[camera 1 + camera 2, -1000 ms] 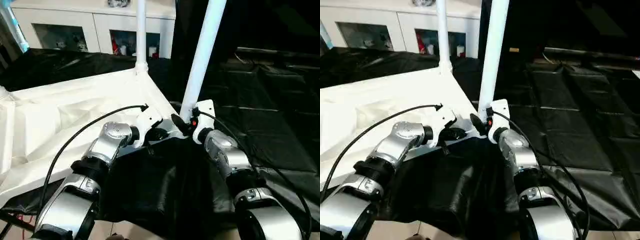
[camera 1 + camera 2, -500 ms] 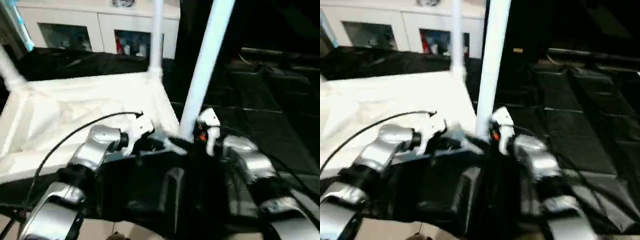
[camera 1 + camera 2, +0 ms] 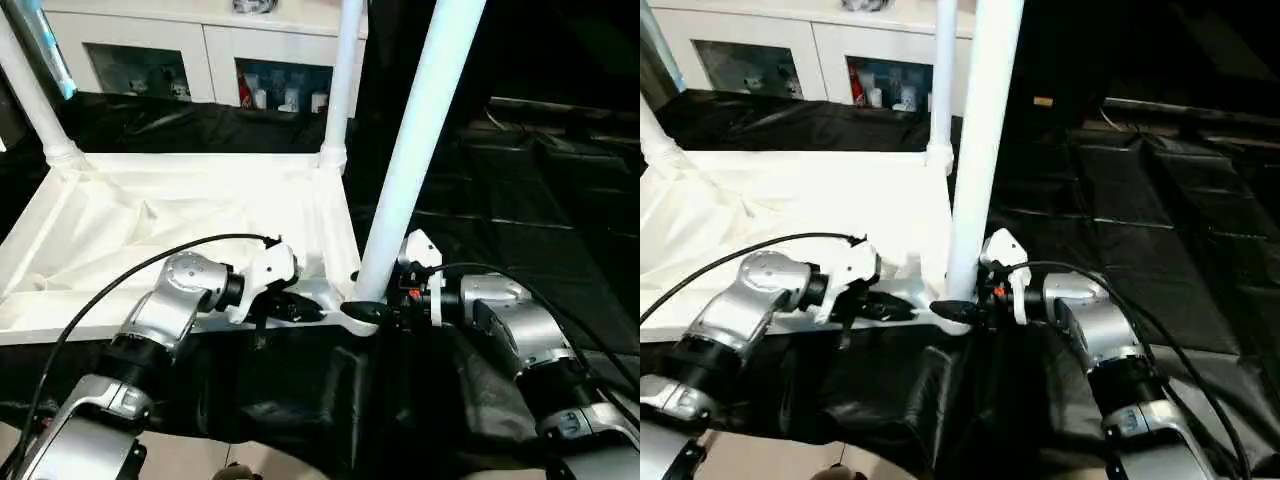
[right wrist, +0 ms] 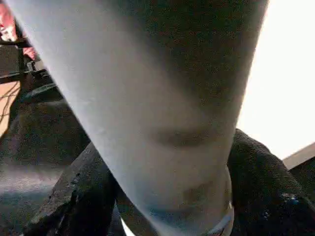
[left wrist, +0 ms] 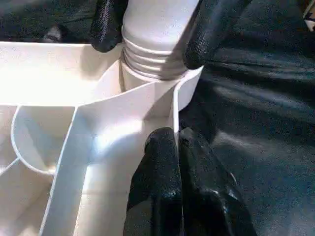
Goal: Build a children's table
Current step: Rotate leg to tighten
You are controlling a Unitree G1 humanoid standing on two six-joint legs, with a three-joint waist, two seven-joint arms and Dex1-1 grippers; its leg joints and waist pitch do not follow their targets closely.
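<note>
1. The table (image 3: 180, 215) lies upside down on the black sheet (image 3: 520, 220), with its legs sticking up.
2. The left gripper (image 5: 173, 147) is pinched tight on a rib of the table's rim, right next to the near corner socket.
3. The right gripper (image 5: 152, 27) is wrapped round the near leg (image 3: 420, 150) at its base, one finger on each side.
4. A cabinet (image 3: 200, 60) stands at 12 o'clock behind it all.

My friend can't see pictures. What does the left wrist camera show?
The left gripper, its two black fingers pinched shut on a thin white rib of the upside-down table top. Just beyond, the right gripper's fingers sit either side of a white leg standing in the corner socket.
</note>
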